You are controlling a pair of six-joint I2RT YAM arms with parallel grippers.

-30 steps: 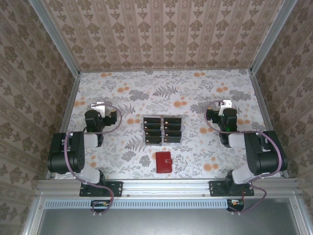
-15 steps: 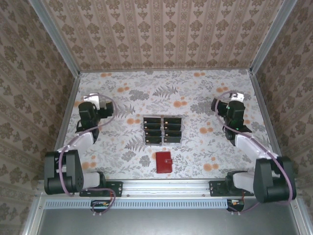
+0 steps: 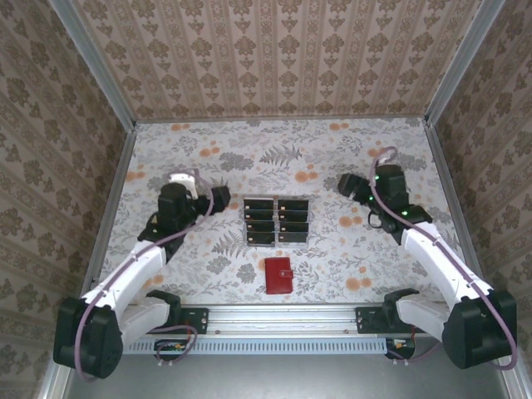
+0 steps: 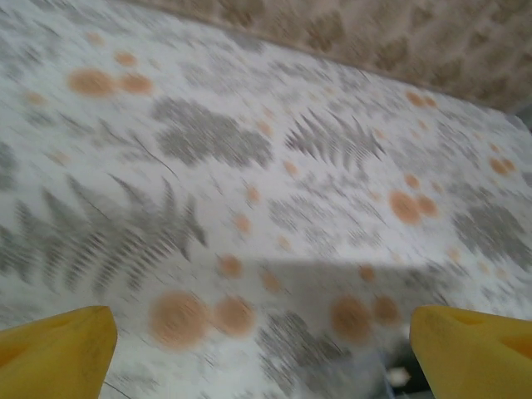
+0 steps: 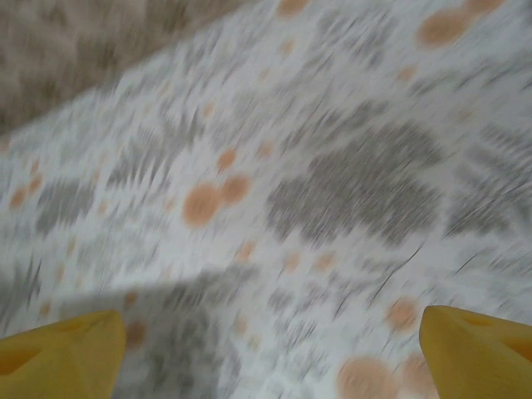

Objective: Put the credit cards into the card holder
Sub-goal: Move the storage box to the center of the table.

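near the near edge of the table, about midway along it: the card holder. red, closed, lying flat, small tab on its right side. neither arm touches it.

toward the middle of the table, just beyond the card holder and apart from it: a compartmented tray, two columns by four rows. the credit cards sit in its compartments, dark with pale edges. cannot tell whether each compartment holds one card or several.

left gripper: left of the tray, near its far left corner, not touching it. wrist view shows its yellow fingertips at opposite sides of the frame, jaws spread wide. the floral surface and a corner of the tray with a dark card show between them. holding nothing.

right gripper: right of the tray, a little further from it than the left one, level with its far edge. wrist view shows its yellow fingertips far apart as well, jaws wide, nothing in the gap, floral surface below. holding nothing.

both wrist views are blurred; the pattern can still be made out. both grippers are well apart from the card holder.
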